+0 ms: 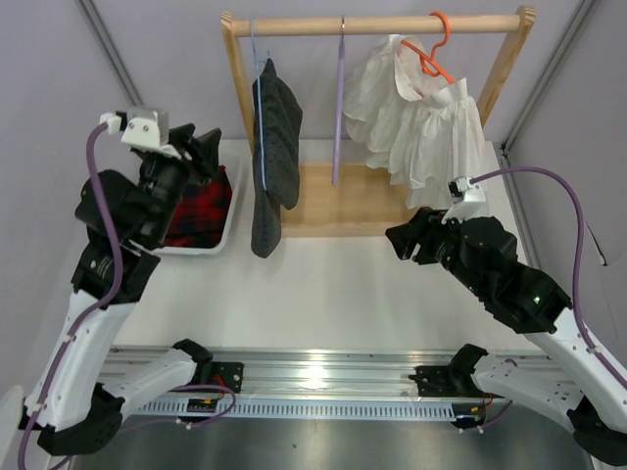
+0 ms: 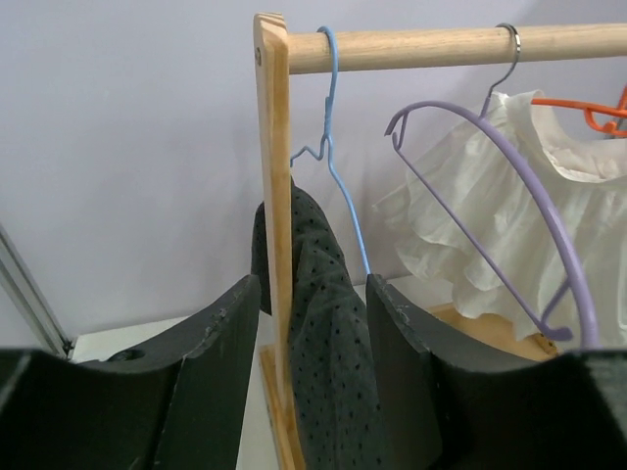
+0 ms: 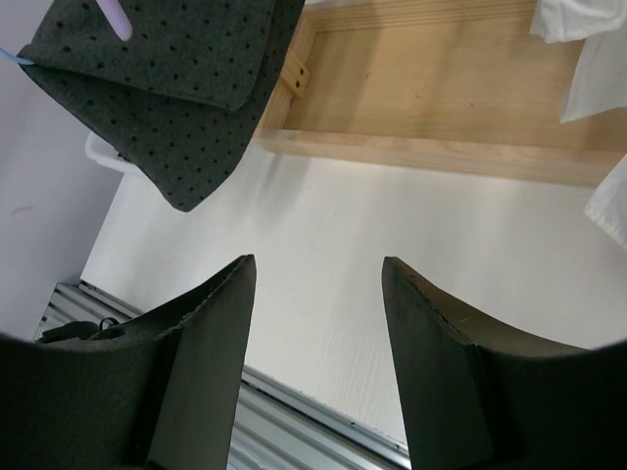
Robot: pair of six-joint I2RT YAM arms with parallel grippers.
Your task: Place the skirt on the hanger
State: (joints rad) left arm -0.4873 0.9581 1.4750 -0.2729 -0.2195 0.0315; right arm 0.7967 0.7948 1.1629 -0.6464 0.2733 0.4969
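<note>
The left pincer (image 2: 313,286) stands wide, its two dark fingers (image 2: 211,372) apart with nothing clamped between them. It is raised off the worktop (image 1: 333,284) at the left of the wooden rack (image 1: 392,24) and aimed at the rack's left post (image 2: 274,196). Through the gap between those fingers, just past the post, hangs the skirt (image 2: 323,333), dark charcoal with tiny black dots. It is draped on the pale blue wire hanger (image 2: 338,166), whose hook sits over the rail near its left end. One blue arm of the hanger runs down into the fabric, and the cloth hides its lower part. From above, the skirt falls in folds below the rail, its lowest corner showing in front of the rack's base board (image 1: 362,206), clear of both pincers. The right pincer (image 3: 318,262) is open too, holding nothing, high over bare worktop in front of the base board and well apart from the skirt. Further along the rail hang a bare lilac hanger (image 1: 339,98) and a white ruffled garment (image 1: 416,122) on an orange hanger (image 1: 436,44). Left of the rack, beneath the left arm, a white tray (image 1: 201,247) holds a red-and-black plaid garment (image 1: 201,208).
</note>
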